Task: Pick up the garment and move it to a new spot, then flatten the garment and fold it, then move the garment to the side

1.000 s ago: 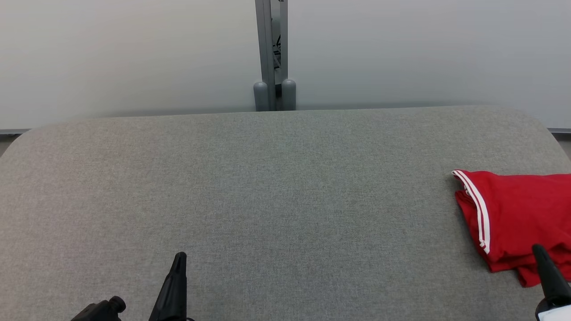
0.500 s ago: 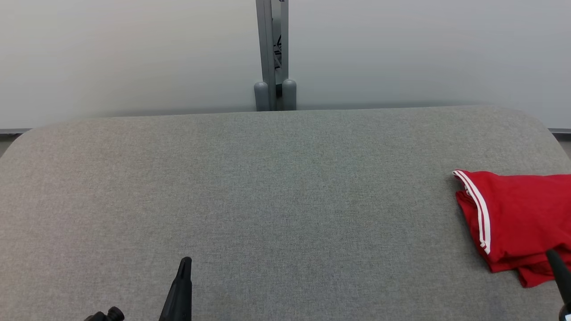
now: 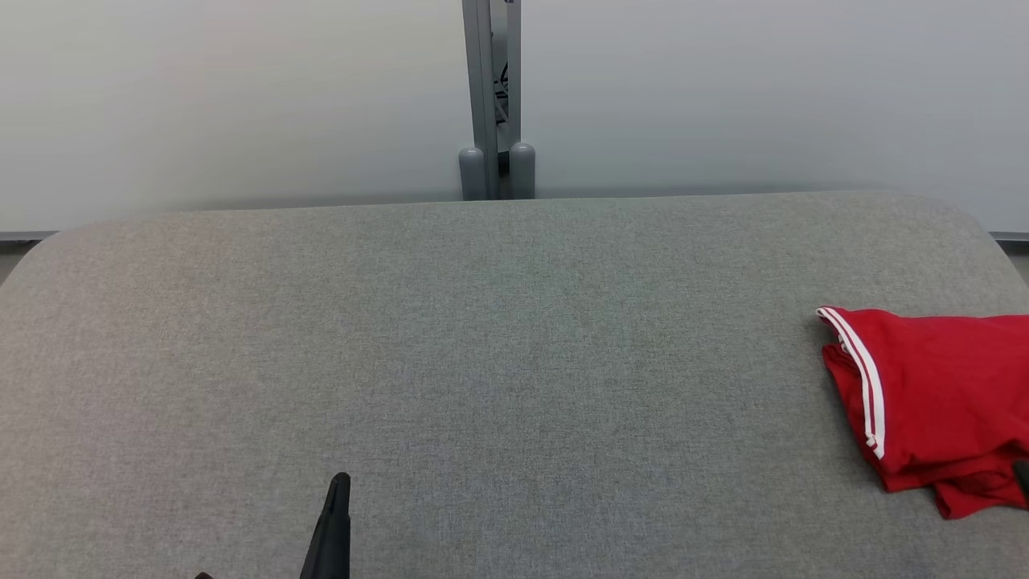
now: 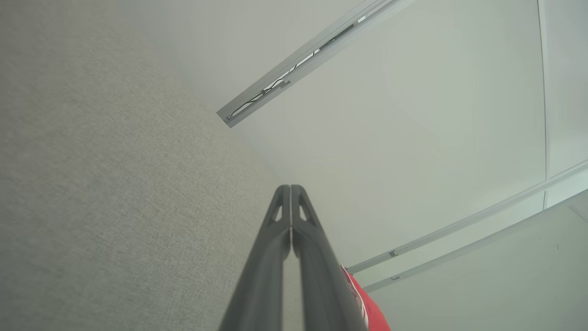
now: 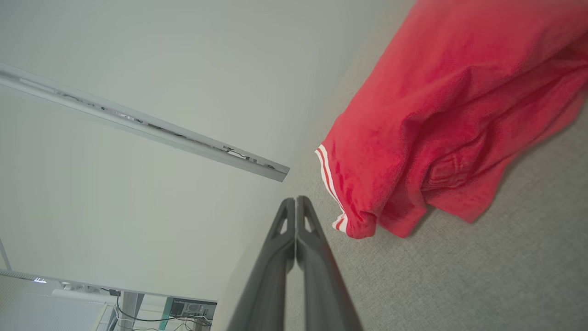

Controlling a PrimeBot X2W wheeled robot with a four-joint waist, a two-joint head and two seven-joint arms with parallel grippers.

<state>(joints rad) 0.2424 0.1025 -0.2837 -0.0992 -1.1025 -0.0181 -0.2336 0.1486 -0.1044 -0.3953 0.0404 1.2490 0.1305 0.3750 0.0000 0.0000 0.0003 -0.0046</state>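
Red garment (image 3: 924, 394) lies folded at the right edge of the grey table (image 3: 482, 338). I read my left gripper (image 4: 290, 188) as fingers together, empty, near left. My right gripper (image 5: 296, 199) is likewise together and empty, at the garment's near side.

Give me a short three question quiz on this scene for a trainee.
1. True or false: the right gripper is shut and holds nothing.
2. Where on the grey fabric table does the red garment lie? A, at the robot's left end. B, in the middle. C, at the robot's right end.
3. Fill the gap: the stripes along the garment's hem are ___.
Key: 1 true; 2 C; 3 white.
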